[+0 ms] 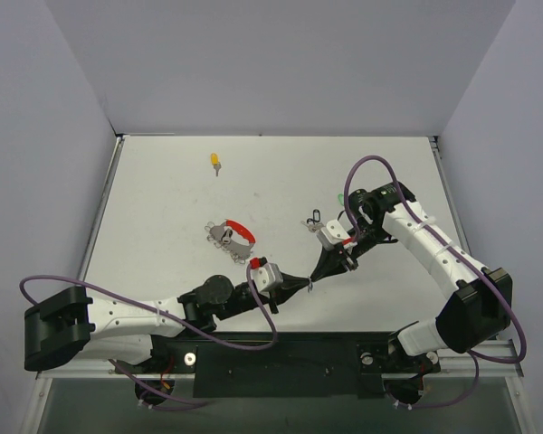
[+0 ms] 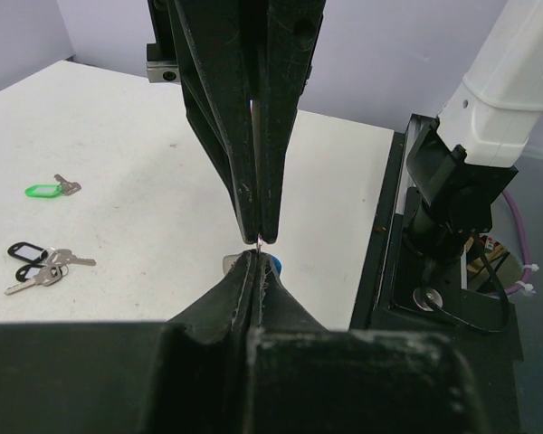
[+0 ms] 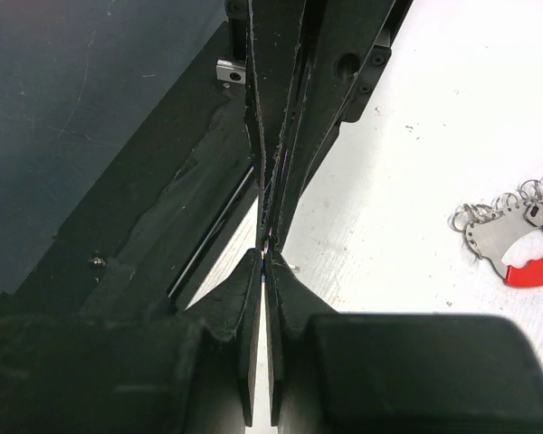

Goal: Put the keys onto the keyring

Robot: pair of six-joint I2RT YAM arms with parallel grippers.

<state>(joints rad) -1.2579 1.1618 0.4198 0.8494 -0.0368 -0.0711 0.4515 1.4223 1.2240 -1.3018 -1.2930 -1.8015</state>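
Note:
The blue key (image 2: pixel 286 265) peeks out on both sides of my left gripper (image 2: pixel 256 256), whose fingers are pressed together on it well above the table. My right gripper (image 3: pixel 268 258) meets it tip to tip, shut on a thin metal ring at the key's end. In the top view the two grippers (image 1: pixel 312 281) touch near the front middle of the table. The keyring (image 1: pixel 231 233), a silver loop with a red arc (image 3: pixel 534 268), lies flat to the left, apart from both grippers. A green key (image 2: pixel 43 190), a black key (image 2: pixel 27 250) and a yellow key (image 1: pixel 215 161) lie loose.
The black base plate (image 1: pixel 281 362) runs along the table's near edge, just in front of the grippers. White walls close in the table at the left, back and right. The right arm's base (image 2: pixel 452 190) stands at the front right, away from the meeting point.

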